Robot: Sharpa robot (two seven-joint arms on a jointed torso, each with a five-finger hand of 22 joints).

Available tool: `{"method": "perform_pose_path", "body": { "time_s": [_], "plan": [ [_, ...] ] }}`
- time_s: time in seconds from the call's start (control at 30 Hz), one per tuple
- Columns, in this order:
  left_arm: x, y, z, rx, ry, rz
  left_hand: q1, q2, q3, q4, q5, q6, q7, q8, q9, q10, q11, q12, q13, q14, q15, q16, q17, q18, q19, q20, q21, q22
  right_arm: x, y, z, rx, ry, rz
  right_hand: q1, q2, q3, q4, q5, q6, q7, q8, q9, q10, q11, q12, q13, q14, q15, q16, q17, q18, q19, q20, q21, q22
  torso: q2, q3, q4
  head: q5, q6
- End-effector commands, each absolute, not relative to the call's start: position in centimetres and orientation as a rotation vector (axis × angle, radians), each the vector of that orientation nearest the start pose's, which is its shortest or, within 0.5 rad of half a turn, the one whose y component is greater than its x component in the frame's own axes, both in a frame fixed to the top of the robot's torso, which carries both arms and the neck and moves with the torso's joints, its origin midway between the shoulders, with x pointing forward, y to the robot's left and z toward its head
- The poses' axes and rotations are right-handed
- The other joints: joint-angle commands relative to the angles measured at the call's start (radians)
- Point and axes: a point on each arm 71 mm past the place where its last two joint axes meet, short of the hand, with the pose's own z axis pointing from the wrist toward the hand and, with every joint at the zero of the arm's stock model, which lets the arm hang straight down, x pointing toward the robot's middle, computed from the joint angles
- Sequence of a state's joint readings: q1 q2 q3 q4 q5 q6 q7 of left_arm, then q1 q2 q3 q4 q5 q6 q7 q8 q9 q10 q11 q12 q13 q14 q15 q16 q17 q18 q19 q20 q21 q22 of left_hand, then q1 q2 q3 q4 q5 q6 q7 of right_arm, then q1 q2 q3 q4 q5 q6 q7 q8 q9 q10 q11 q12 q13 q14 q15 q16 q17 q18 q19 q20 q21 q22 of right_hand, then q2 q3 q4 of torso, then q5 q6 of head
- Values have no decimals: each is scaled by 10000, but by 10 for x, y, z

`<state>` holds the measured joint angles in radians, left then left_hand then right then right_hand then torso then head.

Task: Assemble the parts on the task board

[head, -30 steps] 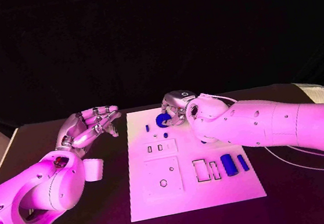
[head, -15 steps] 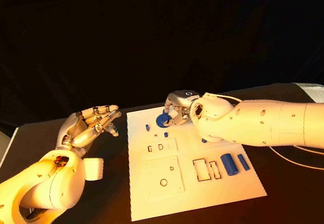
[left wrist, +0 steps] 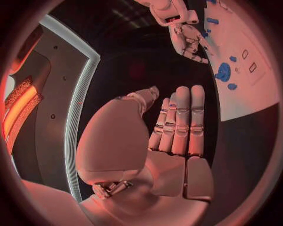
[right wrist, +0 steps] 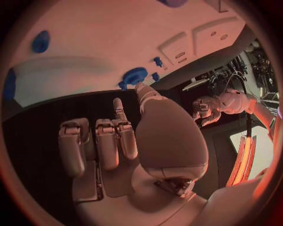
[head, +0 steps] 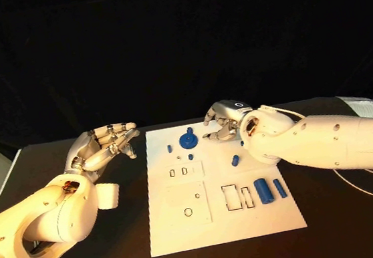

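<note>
Blue round part [head: 188, 140] now lies released; right hand [head: 225, 121] withdrawn, fingers apart, empty.

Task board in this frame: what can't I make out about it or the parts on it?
- Task board: its far right corner in the head view sits behind the right hand.
- Round blue part: too small to tell whether it is seated or just lying there.
- Small blue peg: shape too small to read.
</note>
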<state>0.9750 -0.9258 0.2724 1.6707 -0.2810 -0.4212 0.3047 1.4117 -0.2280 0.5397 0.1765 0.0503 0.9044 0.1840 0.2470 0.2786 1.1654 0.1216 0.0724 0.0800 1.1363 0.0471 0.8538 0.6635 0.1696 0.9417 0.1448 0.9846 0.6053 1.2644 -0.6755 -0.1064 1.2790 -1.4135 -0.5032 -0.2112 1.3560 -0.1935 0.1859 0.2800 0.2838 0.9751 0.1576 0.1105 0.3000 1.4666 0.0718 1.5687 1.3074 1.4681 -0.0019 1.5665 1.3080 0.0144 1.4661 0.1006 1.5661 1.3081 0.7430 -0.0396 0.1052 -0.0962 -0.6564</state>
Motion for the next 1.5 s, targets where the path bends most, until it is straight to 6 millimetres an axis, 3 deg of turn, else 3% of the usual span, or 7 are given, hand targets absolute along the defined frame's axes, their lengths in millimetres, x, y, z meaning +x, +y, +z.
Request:
{"method": "perform_pose_path", "body": {
  "time_s": [0.03,0.27,0.4,0.6,0.67,0.93,1.5],
  "plan": [
    [465,220,-153,-9786,13327,-15097,-55,31,73,9,1,46,27,-30,12,1,-9,-2,15,-98,-6,60,9,137,-94,0,52,9,533,-218,-167,868,14607,6203,309,-17,156,-31,-93,53,9,-11,-22,1042,49,21,2634,1027,37,43,2628,-144,1047,42,47,2627,-23,35,-124,5,57],
    [466,219,-154,-9810,13340,-15105,-55,31,73,9,1,46,27,-30,12,1,-9,-2,15,-98,-6,60,9,137,-94,0,52,9,531,-269,-165,957,15112,6580,1036,-177,522,-318,26,31,25,-86,-82,1042,66,21,2634,1027,27,43,2628,-144,1047,41,47,2627,-34,110,-225,13,86],
    [466,218,-156,-9837,13368,-15126,-55,31,73,9,1,46,27,-30,12,1,-9,-2,15,-98,-6,60,9,137,-94,0,52,9,532,-293,-166,846,15391,6391,1181,-265,574,-393,23,17,3,-110,-99,1042,51,21,2634,1027,13,43,2628,-144,1047,32,47,2627,-51,154,-212,1,64],
    [466,218,-158,-9869,13390,-15130,-55,31,73,9,1,46,27,-30,12,1,-9,-2,15,-98,-6,60,9,137,-94,0,52,9,533,-315,-173,659,15890,5943,1379,-387,644,-502,58,1,-65,-143,-122,1042,-7,21,2634,1027,-47,43,2628,-144,1047,-13,47,2627,-65,159,-208,14,22],
    [466,218,-158,-9881,13393,-15117,-55,31,73,9,1,46,27,-30,12,1,-9,-2,15,-98,-6,60,9,137,-94,0,52,9,533,-319,-176,593,16070,5811,1414,-408,657,-523,72,3,-69,-146,-125,1042,-13,21,2634,1027,-55,43,2628,-144,1047,-21,47,2627,-51,176,-218,-2,12],
    [467,218,-159,-9908,13402,-15096,-55,31,73,9,1,46,27,-30,12,1,-9,-2,15,-98,-6,60,9,137,-94,0,52,9,533,-330,-191,468,16736,5319,1419,-484,651,-530,98,-52,-40,-190,-148,1042,-5,21,2634,1027,-47,43,2628,-144,1047,-32,47,2627,-56,137,-210,-38,-45],
    [467,220,-160,-9922,13409,-15060,-55,31,73,9,1,46,27,-30,12,1,-9,-2,15,-98,-6,60,9,137,-94,0,52,9,538,-332,-202,765,16876,4767,1268,-514,583,-417,121,-89,51,-231,-169,1042,71,21,2634,1027,41,43,2628,-144,1047,21,47,2627,-64,135,-206,-34,-153]
  ]
}}
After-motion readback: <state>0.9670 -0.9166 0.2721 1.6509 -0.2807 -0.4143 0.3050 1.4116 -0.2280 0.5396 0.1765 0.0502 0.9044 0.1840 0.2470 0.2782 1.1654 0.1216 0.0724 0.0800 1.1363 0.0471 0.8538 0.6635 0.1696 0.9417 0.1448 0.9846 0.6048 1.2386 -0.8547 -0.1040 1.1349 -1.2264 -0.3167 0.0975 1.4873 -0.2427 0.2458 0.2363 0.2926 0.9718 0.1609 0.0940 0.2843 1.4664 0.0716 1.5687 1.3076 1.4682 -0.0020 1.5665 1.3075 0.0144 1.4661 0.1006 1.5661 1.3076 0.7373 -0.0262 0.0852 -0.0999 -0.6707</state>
